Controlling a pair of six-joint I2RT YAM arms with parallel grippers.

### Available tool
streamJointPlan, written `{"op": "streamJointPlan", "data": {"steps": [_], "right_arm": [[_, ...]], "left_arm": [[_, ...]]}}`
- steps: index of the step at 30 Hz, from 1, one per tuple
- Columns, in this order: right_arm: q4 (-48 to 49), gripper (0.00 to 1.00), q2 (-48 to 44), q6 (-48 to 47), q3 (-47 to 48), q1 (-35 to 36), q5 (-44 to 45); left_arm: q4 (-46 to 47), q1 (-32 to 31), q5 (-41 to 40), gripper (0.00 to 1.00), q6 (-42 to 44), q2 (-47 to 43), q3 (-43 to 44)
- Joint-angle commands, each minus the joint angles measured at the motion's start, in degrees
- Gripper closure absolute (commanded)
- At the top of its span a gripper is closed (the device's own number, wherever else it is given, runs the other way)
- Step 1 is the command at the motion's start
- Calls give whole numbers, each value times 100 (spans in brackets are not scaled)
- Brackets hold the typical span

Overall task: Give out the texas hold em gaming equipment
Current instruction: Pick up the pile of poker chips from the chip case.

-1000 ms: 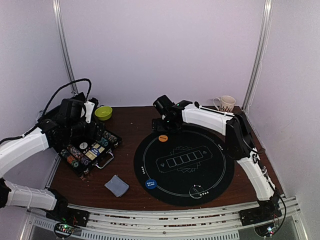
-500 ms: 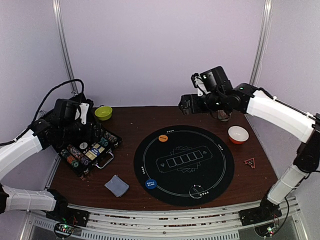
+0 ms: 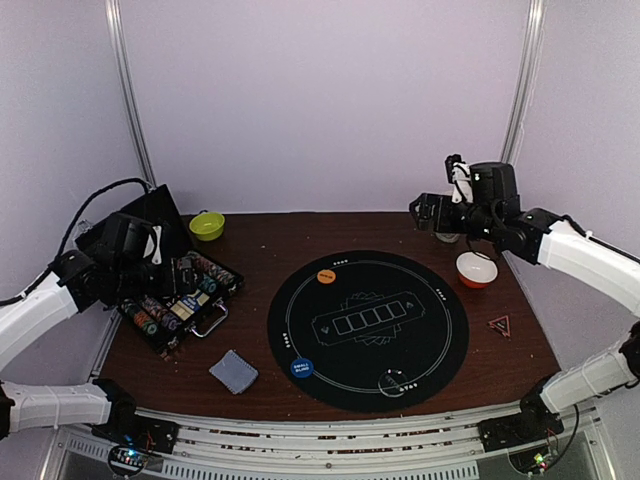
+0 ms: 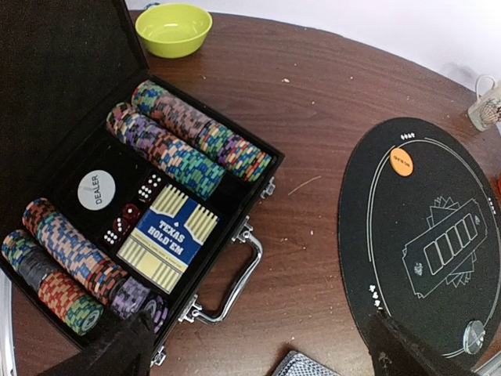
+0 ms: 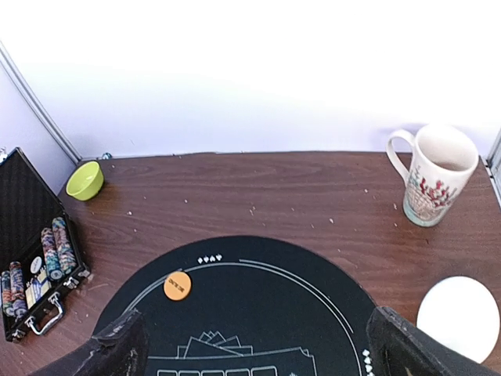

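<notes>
Black left claw [image 4: 258, 354] and right claw [image 5: 258, 346] are hovering wide open, empty, above the brown wooden worktop [image 4: 329, 94].

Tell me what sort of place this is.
Probably a robot lab cell staged for poker: plain pale walls, a round black poker mat on a brown wooden table, and an open black case of striped chips.

the left arm [image 3: 35, 315] and right arm [image 3: 590, 255] wear smooth white shells on their long links, with black joints and wrists. a thin black cable [image 3: 105, 188] arcs above the left one. the fingers [image 4: 117, 348] are matte black and blunt. black bases [image 3: 510, 432] sit along the near edge.
</notes>
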Motion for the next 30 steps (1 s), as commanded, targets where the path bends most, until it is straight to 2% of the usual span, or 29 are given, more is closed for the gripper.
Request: {"op": "streamJointPlan", "data": {"steps": [1, 4, 11, 15, 18, 21, 24, 30], "right_arm": [[526, 0, 279, -112, 250, -22, -161], [647, 0, 420, -59, 333, -21, -202], [518, 0, 662, 168, 716, -21, 148], [-15, 0, 689, 45, 848, -25, 314], [-1076, 0, 684, 334, 989, -21, 972], [-1938, 0, 503, 613, 799, -19, 985], [-2327, 0, 233, 802, 396, -16, 745], [-2497, 0, -31, 1078, -117, -21, 524]], "left_arm": [[-260, 31, -81, 2, -345, -96, 91], [-249, 33, -123, 2, -306, -207, 54], [-181, 33, 26, 2, 357, 157, 156], [209, 34, 221, 2, 556, 39, -42], [488, 32, 535, 2, 711, 53, -182], [735, 31, 871, 2, 865, 240, -224], [853, 36, 1091, 2, 1086, 484, -131], [649, 35, 1002, 2, 1514, 964, 280]]}}
